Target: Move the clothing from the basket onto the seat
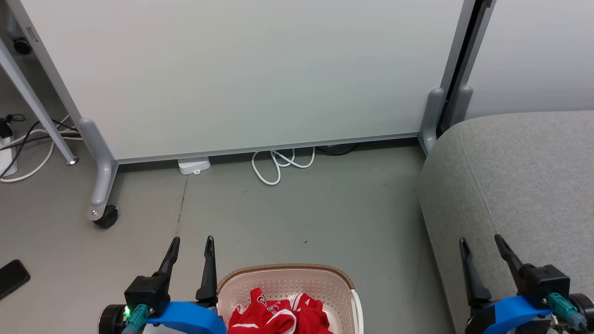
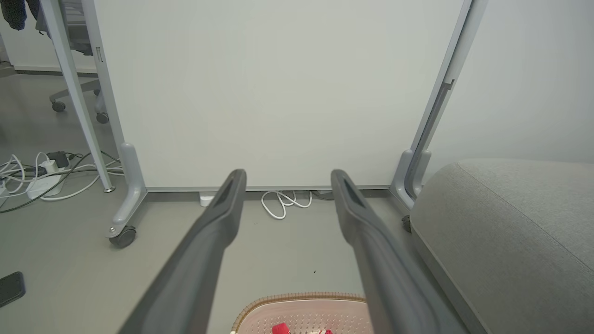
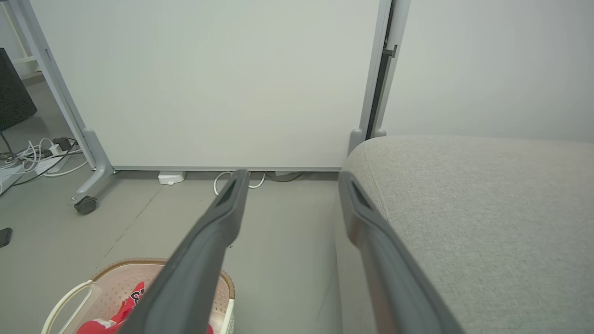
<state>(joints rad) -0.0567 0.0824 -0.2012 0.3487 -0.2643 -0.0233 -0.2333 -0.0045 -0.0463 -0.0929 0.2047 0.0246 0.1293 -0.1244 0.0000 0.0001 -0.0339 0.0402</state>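
Note:
Red clothing (image 1: pixel 276 313) with white trim lies bunched in the cream perforated basket (image 1: pixel 283 274), which stands on the floor at the bottom middle of the head view. My left gripper (image 1: pixel 192 241) hangs open just left of the basket's rim, with nothing between its fingers. The grey seat (image 1: pixel 524 185) fills the right side. My right gripper (image 1: pixel 480 241) is open over the seat's near left edge. In the left wrist view the basket (image 2: pixel 297 298) and a scrap of clothing (image 2: pixel 280 329) sit low between my fingers. The right wrist view has the basket (image 3: pixel 125 264) and clothing (image 3: pixel 134 299) at lower left, the seat (image 3: pixel 487 208) at right.
A white partition panel (image 1: pixel 255 74) on castor feet (image 1: pixel 106 215) stands behind the bare floor. A coiled white cable (image 1: pixel 278 164) and a small white box (image 1: pixel 193 165) lie at its base. More cables (image 1: pixel 28 144) trail at the far left. A dark phone (image 1: pixel 13 277) lies on the floor at left.

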